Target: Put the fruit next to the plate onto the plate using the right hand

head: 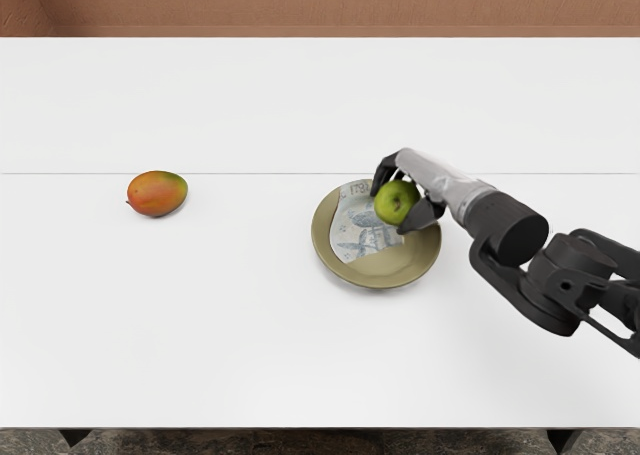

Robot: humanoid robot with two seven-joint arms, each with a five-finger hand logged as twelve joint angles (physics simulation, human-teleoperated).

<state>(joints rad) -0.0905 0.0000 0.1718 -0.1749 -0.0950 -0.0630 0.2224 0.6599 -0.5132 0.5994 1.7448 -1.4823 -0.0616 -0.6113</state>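
A green apple (395, 200) is held over the right part of an olive plate (372, 270) that has a blue-and-white patterned centre. My right hand (405, 193) is shut on the apple, its dark fingers curled around it, and its arm comes in from the lower right. Whether the apple touches the plate or hangs just above it is unclear. An orange-red mango (157, 193) lies on the white table far to the left of the plate. My left arm is out of sight.
The white table (250, 355) stretches wide around the plate, with its front edge near the bottom of the view. A brown wall runs behind the far edge.
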